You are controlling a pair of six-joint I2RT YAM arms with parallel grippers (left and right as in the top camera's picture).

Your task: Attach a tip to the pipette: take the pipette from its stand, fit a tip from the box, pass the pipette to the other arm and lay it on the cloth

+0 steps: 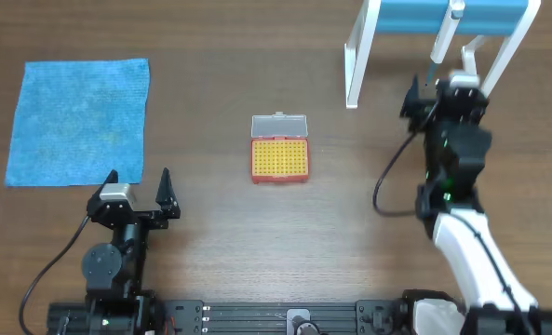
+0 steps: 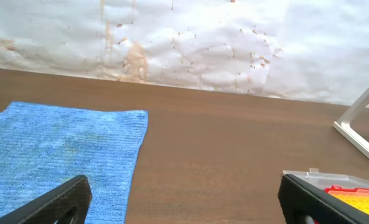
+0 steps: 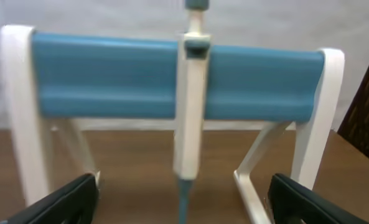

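Observation:
A white pipette [image 3: 190, 106] with a teal lower end hangs upright on the stand's blue bar [image 3: 109, 74]; it also shows at the far right [image 1: 446, 35]. My right gripper [image 1: 436, 90] faces it, open, its fingers [image 3: 60, 202] spread to either side and short of the pipette. The orange tip box [image 1: 278, 151] sits mid-table with its clear lid folded back, and its corner shows in the left wrist view [image 2: 349, 193]. The blue cloth [image 1: 77, 121] lies flat at the far left. My left gripper [image 1: 138, 183] stands open near the cloth's [image 2: 60, 155] near right corner, holding nothing.
The stand's white legs [image 1: 355, 65] rest on the brown wooden table [image 1: 257, 251]; one foot shows in the left wrist view [image 2: 358, 124]. A crumpled white backdrop [image 2: 203, 43] rises behind the table's far edge. A black cable [image 1: 387, 181] loops beside the right arm.

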